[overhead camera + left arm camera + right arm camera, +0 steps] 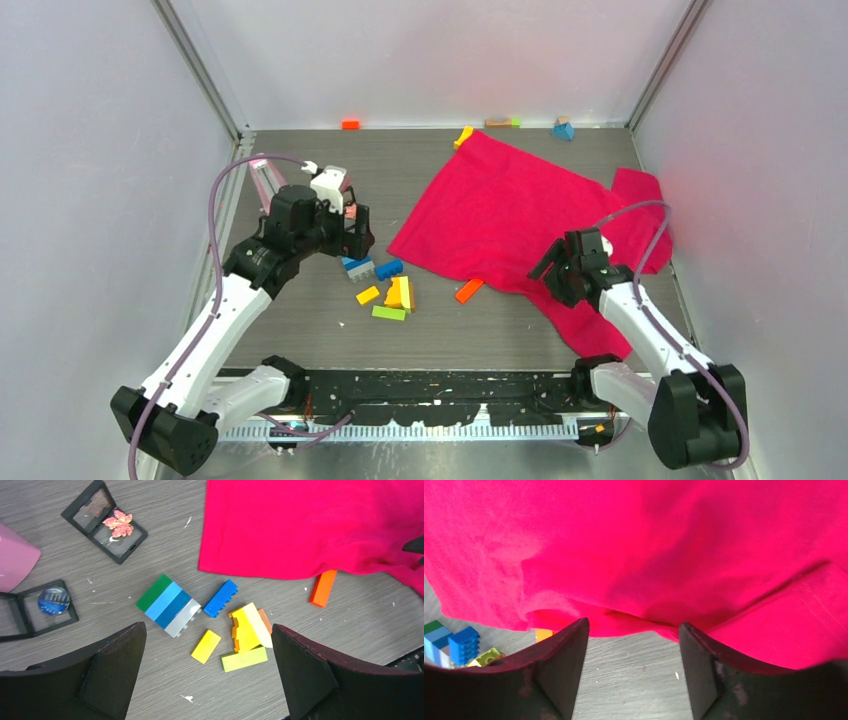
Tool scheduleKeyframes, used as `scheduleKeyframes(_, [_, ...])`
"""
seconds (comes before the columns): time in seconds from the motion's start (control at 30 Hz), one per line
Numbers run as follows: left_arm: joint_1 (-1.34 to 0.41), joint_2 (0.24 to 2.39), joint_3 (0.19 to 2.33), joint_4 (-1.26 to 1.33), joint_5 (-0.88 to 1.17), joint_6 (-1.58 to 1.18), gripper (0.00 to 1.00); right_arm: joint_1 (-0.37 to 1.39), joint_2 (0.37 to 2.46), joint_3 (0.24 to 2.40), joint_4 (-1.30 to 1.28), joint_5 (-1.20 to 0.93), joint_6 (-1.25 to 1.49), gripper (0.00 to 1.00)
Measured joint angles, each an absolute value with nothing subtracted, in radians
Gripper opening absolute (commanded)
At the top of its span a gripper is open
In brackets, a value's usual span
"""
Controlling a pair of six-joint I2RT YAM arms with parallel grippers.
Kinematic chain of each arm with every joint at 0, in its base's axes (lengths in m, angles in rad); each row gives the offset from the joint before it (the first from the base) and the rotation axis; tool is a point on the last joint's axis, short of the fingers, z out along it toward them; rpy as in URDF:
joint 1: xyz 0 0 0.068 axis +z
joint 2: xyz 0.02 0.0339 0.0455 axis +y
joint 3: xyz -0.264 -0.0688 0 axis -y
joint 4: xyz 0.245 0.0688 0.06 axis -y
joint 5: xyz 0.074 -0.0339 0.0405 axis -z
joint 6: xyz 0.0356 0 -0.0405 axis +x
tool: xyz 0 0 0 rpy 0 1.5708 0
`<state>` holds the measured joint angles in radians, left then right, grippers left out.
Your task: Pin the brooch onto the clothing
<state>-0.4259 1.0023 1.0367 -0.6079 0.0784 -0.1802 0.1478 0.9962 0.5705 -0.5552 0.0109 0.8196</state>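
Note:
The brooch [118, 523], a small coral-pink flower shape, lies on an open black-framed case [87, 515] at the upper left of the left wrist view. My left gripper [208, 626] hangs open above loose toy bricks, right of the brooch, with nothing between its fingers [107, 672]. The clothing [510, 212], a crimson T-shirt, is spread over the right half of the table. My right gripper [553, 265] is open at the shirt's near hem [624, 625], which shows between the fingertips [574, 645]. The hem and bare table show between the jaws.
A pile of toy bricks [385, 285] sits between the arms, including a green-blue-grey stack [169, 605], a yellow tile [205, 646] and an orange brick [323, 587] at the shirt's edge. A second black case with a blue gem [53, 601] and a pink object [15, 555] lie left. Walls enclose the table.

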Motion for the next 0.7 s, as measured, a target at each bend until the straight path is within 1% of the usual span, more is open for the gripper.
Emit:
scheduleKeyframes(0.03, [-0.426, 0.997, 1.031, -0.608, 0.069, -0.178, 1.0, 0.157, 1.013, 0.564, -0.533, 0.01, 0.82, 0.65])
scheduleKeyframes(0.07, [-0.426, 0.989, 1.024, -0.608, 0.051, -0.175, 1.0, 0.171, 1.041, 0.56, -0.507, 0.014, 0.82, 0.6])
scheduleKeyframes(0.3, [-0.426, 0.959, 1.022, -0.605, -0.017, -0.171, 1.0, 0.291, 1.241, 0.576, -0.412, 0.067, 0.81, 0.49])
scheduleKeyframes(0.4, [-0.426, 0.96, 1.022, -0.606, -0.027, -0.171, 1.0, 0.334, 1.285, 0.604, -0.404, 0.097, 0.809, 0.45])
scheduleKeyframes(0.7, [-0.426, 0.96, 1.019, -0.604, -0.038, -0.171, 1.0, 0.567, 1.287, 0.587, -0.368, 0.195, 0.92, 0.45])
